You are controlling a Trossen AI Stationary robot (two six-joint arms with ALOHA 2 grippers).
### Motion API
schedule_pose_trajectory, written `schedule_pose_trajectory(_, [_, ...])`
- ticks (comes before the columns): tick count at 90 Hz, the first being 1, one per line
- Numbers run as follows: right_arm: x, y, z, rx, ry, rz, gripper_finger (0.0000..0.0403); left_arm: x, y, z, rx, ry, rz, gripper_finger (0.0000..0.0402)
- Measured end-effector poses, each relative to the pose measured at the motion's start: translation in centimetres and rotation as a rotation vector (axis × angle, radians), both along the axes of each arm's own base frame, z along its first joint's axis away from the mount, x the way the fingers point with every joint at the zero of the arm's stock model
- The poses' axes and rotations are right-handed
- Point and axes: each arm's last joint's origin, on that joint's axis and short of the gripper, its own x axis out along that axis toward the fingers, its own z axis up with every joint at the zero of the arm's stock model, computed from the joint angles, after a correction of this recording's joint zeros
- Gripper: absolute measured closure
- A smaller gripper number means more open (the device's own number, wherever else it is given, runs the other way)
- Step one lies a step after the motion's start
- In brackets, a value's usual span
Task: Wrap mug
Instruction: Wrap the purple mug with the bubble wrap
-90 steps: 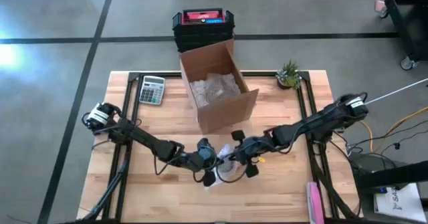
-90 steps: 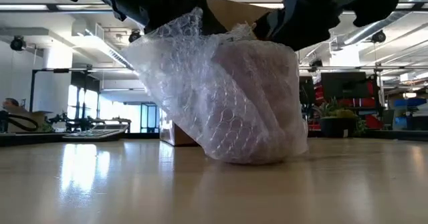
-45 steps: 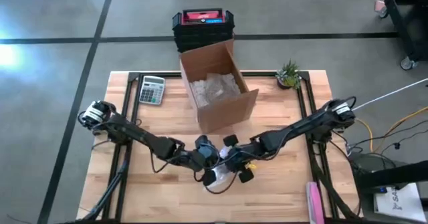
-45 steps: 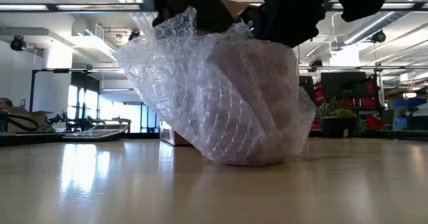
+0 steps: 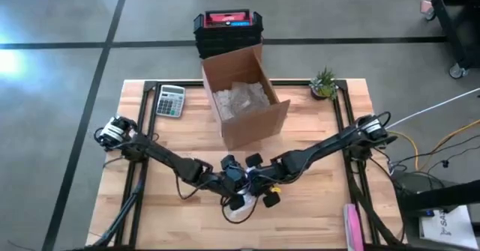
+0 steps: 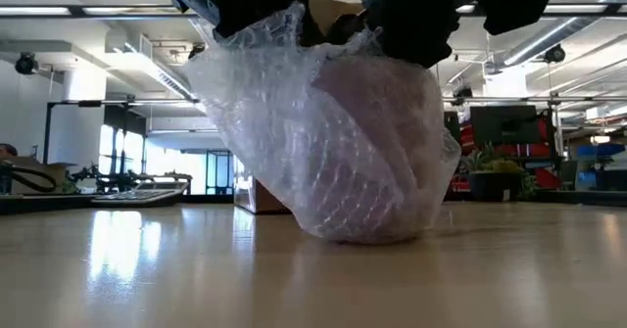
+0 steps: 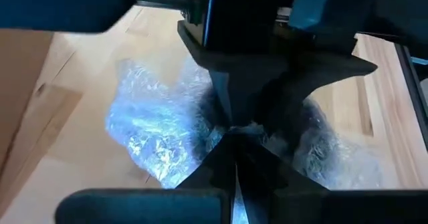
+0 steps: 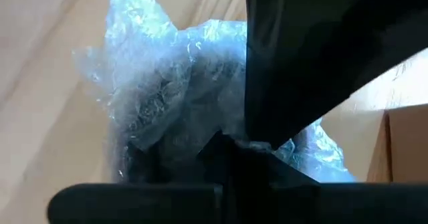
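both grippers on bubble-wrapped mug, grips unclear

The mug stands upright under both end effectors, swathed in clear bubble wrap (gathered at its top).

Mug only a dim shape under bubble wrap. Both gripper fingertips buried in wrap folds; low view cuts arms off at top edge.

The wooden table carries a calculator, cardboard box, potted plant and bubble-wrapped mug.
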Motion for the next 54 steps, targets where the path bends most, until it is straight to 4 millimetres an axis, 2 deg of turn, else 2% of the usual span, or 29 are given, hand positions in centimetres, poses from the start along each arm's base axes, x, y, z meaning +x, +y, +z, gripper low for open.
schedule_pose_trajectory(18, [-1.9,-1.1,5.1,0.011,-0.092,-0.026,0.0403,0.1,-0.1,0.0,0.0,-0.007,-0.015,0.0402])
schedule_pose_trajectory(26, [-2.2,-2.2,5.9,-0.05,-0.124,-0.082,0.0403,0.2,-0.1,0.0,0.003,-0.018,-0.029,0.0402])
schedule_pose_trajectory(41, [-2.3,-4.4,4.6,-0.113,-0.096,-0.162,0.0403,0.2,-0.1,0.2,-0.001,-0.027,-0.032,0.0402])
schedule_pose_trajectory(54, [-2.3,-5.3,1.9,-0.127,-0.049,-0.187,0.0403,0.2,-0.1,0.2,-0.001,-0.033,-0.035,0.0402])
